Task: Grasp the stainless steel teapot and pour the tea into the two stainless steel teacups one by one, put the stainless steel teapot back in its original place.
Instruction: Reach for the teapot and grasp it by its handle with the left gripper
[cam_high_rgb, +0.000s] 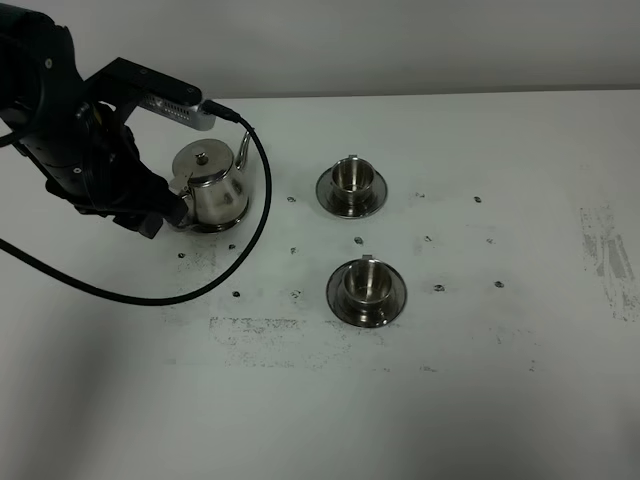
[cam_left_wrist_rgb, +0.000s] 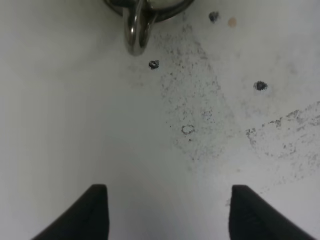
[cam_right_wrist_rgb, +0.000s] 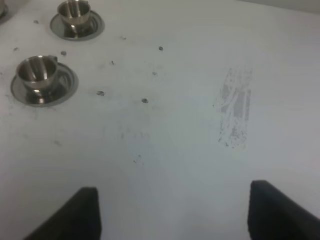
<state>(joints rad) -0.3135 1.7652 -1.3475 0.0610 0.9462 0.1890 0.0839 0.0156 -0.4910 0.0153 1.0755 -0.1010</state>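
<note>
The stainless steel teapot (cam_high_rgb: 210, 183) stands upright at the left of the table on its round steel base (cam_high_rgb: 214, 228). Its loop handle (cam_left_wrist_rgb: 135, 30) faces my left gripper (cam_high_rgb: 163, 219), which is open and empty a short way off the handle. In the left wrist view the left gripper (cam_left_wrist_rgb: 170, 212) has its jaws wide apart over bare table. The two stainless steel teacups stand on their saucers, one farther back (cam_high_rgb: 351, 186) and one nearer (cam_high_rgb: 366, 290). The right wrist view shows both cups (cam_right_wrist_rgb: 77, 16) (cam_right_wrist_rgb: 41, 75) far from my open, empty right gripper (cam_right_wrist_rgb: 175, 212).
The white table (cam_high_rgb: 480, 400) has small dark screw holes (cam_high_rgb: 438, 288) and scuff marks (cam_high_rgb: 605, 250). A black cable (cam_high_rgb: 250, 230) loops from the left arm over the table in front of the teapot. The right arm is outside the exterior view.
</note>
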